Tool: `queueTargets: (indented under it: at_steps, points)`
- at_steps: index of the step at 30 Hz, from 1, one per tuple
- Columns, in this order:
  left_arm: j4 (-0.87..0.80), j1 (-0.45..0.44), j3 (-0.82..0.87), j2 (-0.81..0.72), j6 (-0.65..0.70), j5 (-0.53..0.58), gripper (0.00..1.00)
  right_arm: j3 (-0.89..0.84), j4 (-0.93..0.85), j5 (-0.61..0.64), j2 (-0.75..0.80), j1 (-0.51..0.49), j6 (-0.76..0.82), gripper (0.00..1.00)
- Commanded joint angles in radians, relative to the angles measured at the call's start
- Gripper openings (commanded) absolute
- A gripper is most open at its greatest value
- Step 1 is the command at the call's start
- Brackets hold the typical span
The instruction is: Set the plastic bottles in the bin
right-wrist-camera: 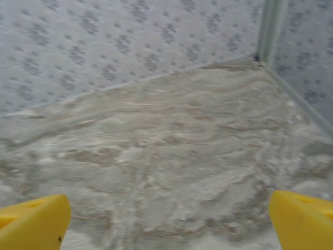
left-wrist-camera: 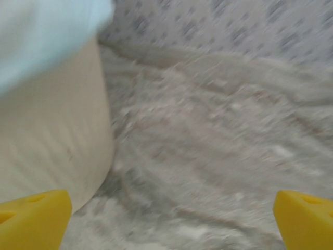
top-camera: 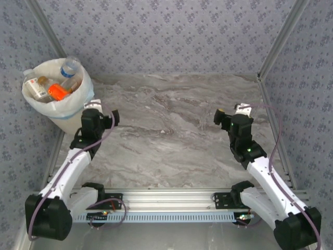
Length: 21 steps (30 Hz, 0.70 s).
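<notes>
Far left corner: bin (top-camera: 63,123), one, tall and round, with a smooth pale wall that looks cream close up in the left wrist view, lined with a thin white plastic bag (top-camera: 30,99) folded out over the rim. Contents: plastic bottles (top-camera: 58,92), several, small and clear, lying heaped inside. One has a bright orange label, one with a blue label (top-camera: 69,67) stands up against the far rim, and a pale-capped one sits at the left rim; the exact count cannot be told. Just right of the bin: left hand (top-camera: 101,111), black body with yellow wedge-shaped fingertips (left-wrist-camera: 34,219), spread wide and holding nothing, the bin wall close beside its left finger. Centre: surface (top-camera: 171,135), flat, matt, marbled in grey and beige veins. Near edge: ribbed aluminium rail (top-camera: 166,199) carrying both arm bases. Right: right hand (top-camera: 229,116), same make, yellow fingertips (right-wrist-camera: 302,219) spread wide and holding nothing, above bare marbling. Enclosure: walls (top-camera: 171,36) papered blue-grey with small repeating sprigs, and slanting aluminium corner posts (top-camera: 278,39).
</notes>
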<state>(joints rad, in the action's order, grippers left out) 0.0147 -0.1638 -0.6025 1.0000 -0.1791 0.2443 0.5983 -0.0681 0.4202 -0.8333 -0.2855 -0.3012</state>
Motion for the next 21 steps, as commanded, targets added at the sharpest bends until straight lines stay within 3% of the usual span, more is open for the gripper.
queueTargets:
  at_steps: [1,7,14,16,21]
  points:
    - [0.276,0.053,0.08,0.074,0.066,0.088,1.0,-0.091,0.081,-0.026,-0.012,0.076,0.07,1.0]
    - [0.447,0.16,0.101,0.328,0.073,-0.053,1.0,-0.189,0.241,-0.179,-0.124,0.237,0.1,1.0]
    - [0.816,0.174,0.195,0.534,0.165,-0.208,1.0,-0.242,0.461,-0.274,-0.323,0.295,0.218,1.0]
    - [0.857,0.174,0.224,0.527,0.154,-0.185,1.0,-0.245,0.527,-0.302,-0.373,0.301,0.234,1.0]
    - [0.848,0.147,0.216,0.529,0.107,0.026,0.99,-0.243,0.709,-0.343,-0.474,0.302,0.262,1.0]
